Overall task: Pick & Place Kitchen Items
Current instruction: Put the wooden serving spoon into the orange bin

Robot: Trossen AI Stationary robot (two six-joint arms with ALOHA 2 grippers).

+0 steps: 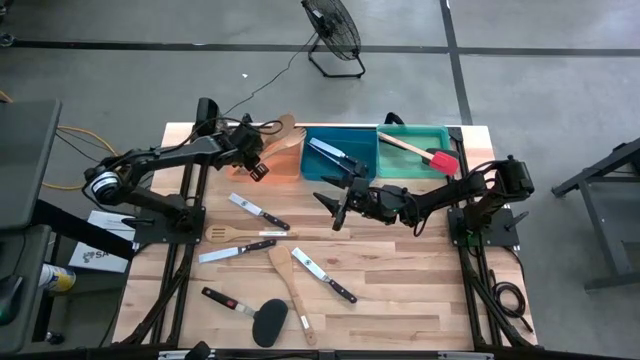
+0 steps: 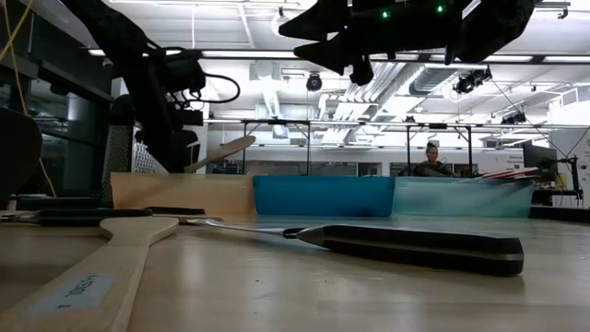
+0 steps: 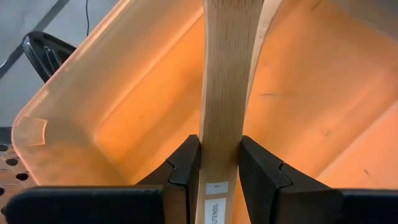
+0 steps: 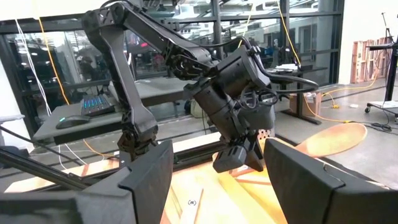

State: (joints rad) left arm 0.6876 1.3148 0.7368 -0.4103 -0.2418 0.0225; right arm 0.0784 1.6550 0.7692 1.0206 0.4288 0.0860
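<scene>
Over the translucent orange rectangular bin point(image 1: 283, 160) at the far left of the table, the left gripper point(image 1: 252, 160) pinches the flat handle of a pale wooden spatula point(image 3: 222, 93), its two dark fingers point(image 3: 185, 168) pressed against either edge of the wood just above a small white label. The spatula's broad end point(image 1: 284, 127) pokes out past the bin's far rim, and in the low view it rises at a slant above the bin wall. The right gripper point(image 1: 338, 207) hangs above the pale wooden tabletop point(image 1: 400, 290) just in front of the blue rectangular bin point(image 1: 340, 160), fingers spread wide with nothing between them. A black-handled steel knife point(image 1: 333, 152) lies in the blue bin, and a wooden-handled turner with a red head point(image 1: 420, 152) rests in the green rectangular bin point(image 1: 415, 135) beside it. Loose on the table nearer the front lie several more black-handled knives point(image 1: 325, 275), a pale wooden slotted turner, a wooden spoon point(image 1: 290, 285) and a turner with a black head point(image 1: 270, 322). A person point(image 2: 430, 161) is seated far back in the room.
</scene>
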